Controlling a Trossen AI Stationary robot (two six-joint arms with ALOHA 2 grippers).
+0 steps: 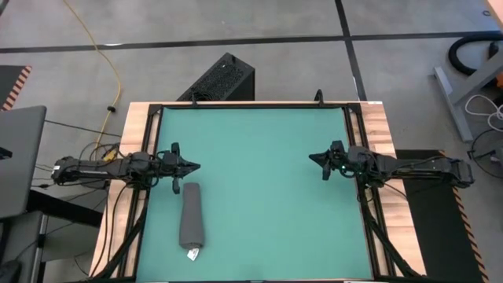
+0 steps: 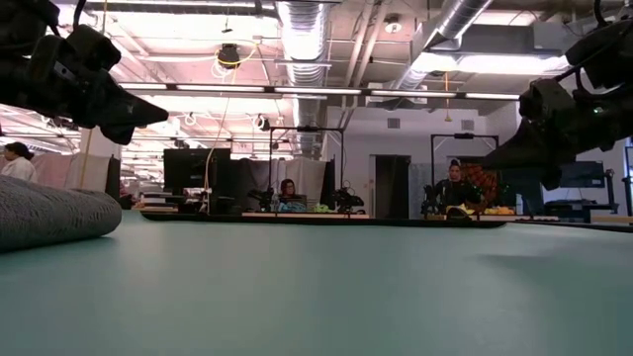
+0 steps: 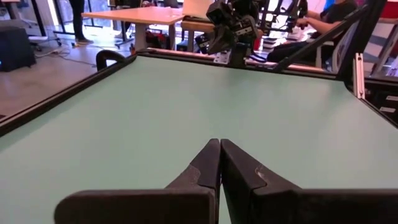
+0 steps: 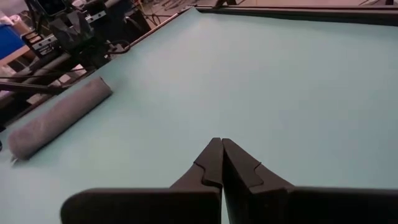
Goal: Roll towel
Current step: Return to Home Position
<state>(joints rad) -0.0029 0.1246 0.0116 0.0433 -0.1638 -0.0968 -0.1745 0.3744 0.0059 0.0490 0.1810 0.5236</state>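
The dark grey towel (image 1: 192,220) lies rolled into a tight tube on the green mat (image 1: 267,189), near the mat's left edge toward the near side, its length running near to far. A small white tag (image 1: 192,253) sticks out at its near end. The roll also shows in the right wrist view (image 4: 59,118) and at the left of the low view (image 2: 49,213). My left gripper (image 1: 196,167) hovers shut just beyond the roll's far end, touching nothing. My right gripper (image 1: 313,157) hovers shut at the mat's right side, empty.
A black frame rail (image 1: 251,104) runs around the mat on the wooden table. A black box (image 1: 222,79) and a yellow cable (image 1: 110,63) lie on the floor beyond the far edge. People sit at desks in the room behind (image 2: 287,193).
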